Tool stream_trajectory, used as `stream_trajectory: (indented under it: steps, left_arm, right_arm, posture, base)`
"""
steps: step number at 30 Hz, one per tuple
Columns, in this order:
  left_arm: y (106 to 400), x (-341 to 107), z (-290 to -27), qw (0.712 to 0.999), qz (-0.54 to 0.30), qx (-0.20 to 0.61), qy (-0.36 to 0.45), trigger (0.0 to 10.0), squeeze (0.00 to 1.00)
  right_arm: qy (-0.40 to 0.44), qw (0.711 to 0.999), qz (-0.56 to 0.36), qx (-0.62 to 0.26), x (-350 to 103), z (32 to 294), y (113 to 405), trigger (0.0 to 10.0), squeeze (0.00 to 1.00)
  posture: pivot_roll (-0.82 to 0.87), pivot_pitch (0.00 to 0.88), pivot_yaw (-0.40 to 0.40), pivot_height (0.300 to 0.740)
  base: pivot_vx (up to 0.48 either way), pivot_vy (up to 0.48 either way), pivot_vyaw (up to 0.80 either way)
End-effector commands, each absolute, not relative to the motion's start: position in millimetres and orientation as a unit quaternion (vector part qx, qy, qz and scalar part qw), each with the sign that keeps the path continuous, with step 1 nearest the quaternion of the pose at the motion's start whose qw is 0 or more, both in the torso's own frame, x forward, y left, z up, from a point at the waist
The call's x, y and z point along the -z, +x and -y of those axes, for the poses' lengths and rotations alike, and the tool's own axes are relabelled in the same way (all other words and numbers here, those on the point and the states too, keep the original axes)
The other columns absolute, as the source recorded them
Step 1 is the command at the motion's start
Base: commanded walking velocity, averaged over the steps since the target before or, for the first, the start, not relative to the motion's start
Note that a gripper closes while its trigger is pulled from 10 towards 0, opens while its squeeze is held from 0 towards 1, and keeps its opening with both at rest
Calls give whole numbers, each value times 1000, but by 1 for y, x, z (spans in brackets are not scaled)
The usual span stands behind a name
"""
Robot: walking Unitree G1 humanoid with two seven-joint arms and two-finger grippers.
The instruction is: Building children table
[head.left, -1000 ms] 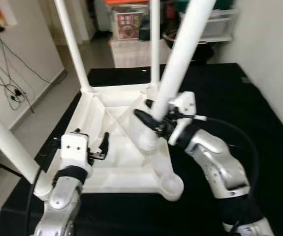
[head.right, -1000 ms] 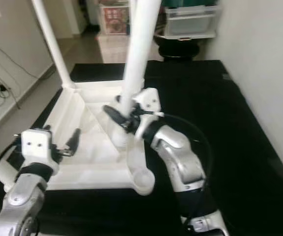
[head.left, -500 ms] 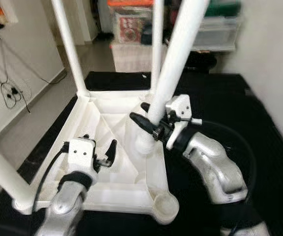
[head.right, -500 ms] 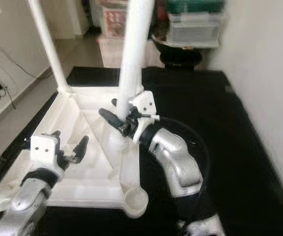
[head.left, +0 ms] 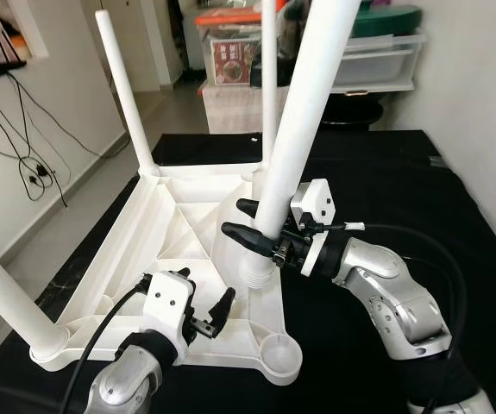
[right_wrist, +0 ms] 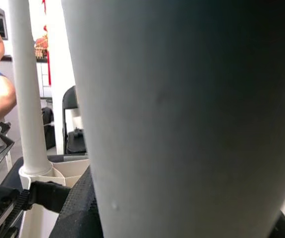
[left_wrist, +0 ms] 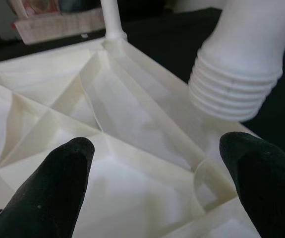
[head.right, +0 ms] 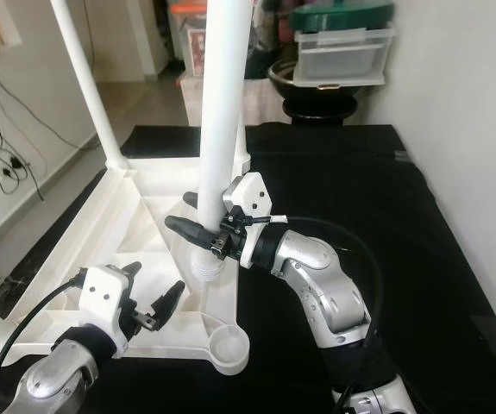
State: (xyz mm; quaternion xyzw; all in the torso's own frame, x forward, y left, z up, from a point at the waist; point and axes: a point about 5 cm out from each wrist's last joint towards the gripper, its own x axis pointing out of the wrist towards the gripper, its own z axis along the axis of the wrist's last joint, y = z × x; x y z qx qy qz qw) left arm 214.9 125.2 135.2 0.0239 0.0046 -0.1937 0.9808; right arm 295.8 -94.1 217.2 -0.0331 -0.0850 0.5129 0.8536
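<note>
Over tabletop, R gripper clamps leg; L gripper open.

home room: tiled floor, plastic storage boxes, loose wall cables, black mat.

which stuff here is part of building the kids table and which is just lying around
Part of the job:
- upturned white tabletop
- loose white leg, held by the right claw, threaded end above the tabletop
- empty corner socket
- left claw, open over the tabletop

Lying about:
- storage bins
- wall cables
- black mat
</note>
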Motion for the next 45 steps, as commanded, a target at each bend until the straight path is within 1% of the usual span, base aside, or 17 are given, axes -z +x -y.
stream_trajectory:
  steps: [1, 2, 4, 7, 10, 14, 17, 20, 22, 25, 27, 30, 45]
  left_arm:
    - [213, -136, -125, 979, -9, 200, 22, 10000, 0]
    - [213, -136, -125, 979, -9, 200, 22, 10000, 0]
    - [208, -137, -122, 977, -11, 211, 17, 10000, 0]
    - [208, -137, -122, 977, -11, 211, 17, 10000, 0]
    - [201, -137, -117, 970, -21, 241, 25, 10000, 0]
    - [199, -136, -117, 969, -32, 242, 28, 10000, 0]
    - [200, -136, -119, 972, -34, 230, 28, 10000, 0]
    - [205, -137, -125, 979, -32, 198, 27, 10000, 0]
    - [205, -137, -125, 979, -32, 198, 27, 10000, 0]
    - [213, -141, -134, 988, -21, 153, 26, 10000, 0]
    - [215, -142, -136, 989, -19, 140, 29, 10000, 0]
    - [218, -144, -137, 991, -22, 134, 20, 10000, 0]
    - [222, -147, -138, 992, -20, 125, 27, 10000, 0]
  right_arm:
    - [-34, 841, 92, -533, -223, 89, 294, 10000, 0]
    - [-34, 841, 92, -533, -223, 89, 294, 10000, 0]
    - [-41, 825, 84, -557, -222, 90, 290, 10000, 0]
    - [-41, 825, 84, -557, -222, 90, 290, 10000, 0]
    - [-50, 805, 72, -587, -221, 95, 287, 10000, 0]
    - [-51, 800, 70, -594, -223, 98, 288, 10000, 0]
    - [-50, 801, 71, -593, -223, 97, 288, 10000, 0]
    - [-44, 805, 71, -587, -222, 96, 288, 10000, 0]
    - [-44, 805, 71, -587, -222, 96, 288, 10000, 0]
    - [-37, 819, 68, -568, -219, 96, 288, 10000, 0]
    - [-35, 824, 66, -561, -217, 96, 288, 10000, 0]
    - [-35, 825, 62, -560, -216, 98, 287, 10000, 0]
    - [-35, 829, 65, -554, -216, 98, 288, 10000, 0]
  posture:
    - [-56, 23, 22, 740]
    - [-56, 23, 22, 740]
    - [-53, 32, 17, 740]
    - [-53, 32, 17, 740]
    - [-50, 36, 12, 740]
    - [-45, 39, 9, 740]
    - [-44, 40, 9, 740]
    - [-47, 42, 10, 740]
    - [-47, 42, 10, 740]
    - [-46, 42, 10, 740]
    - [-46, 42, 10, 740]
    - [-72, 45, 10, 740]
    - [-65, 41, 12, 740]
  base:
    - [0, 0, 0]
    - [0, 0, 0]
    - [0, -480, 0]
    - [0, -480, 0]
    - [0, 0, 0]
    - [0, 0, 0]
    - [0, 0, 0]
    - [0, 0, 0]
    - [0, 0, 0]
    - [0, 0, 0]
    - [0, 0, 0]
    - [0, 0, 0]
    - [0, 0, 0]
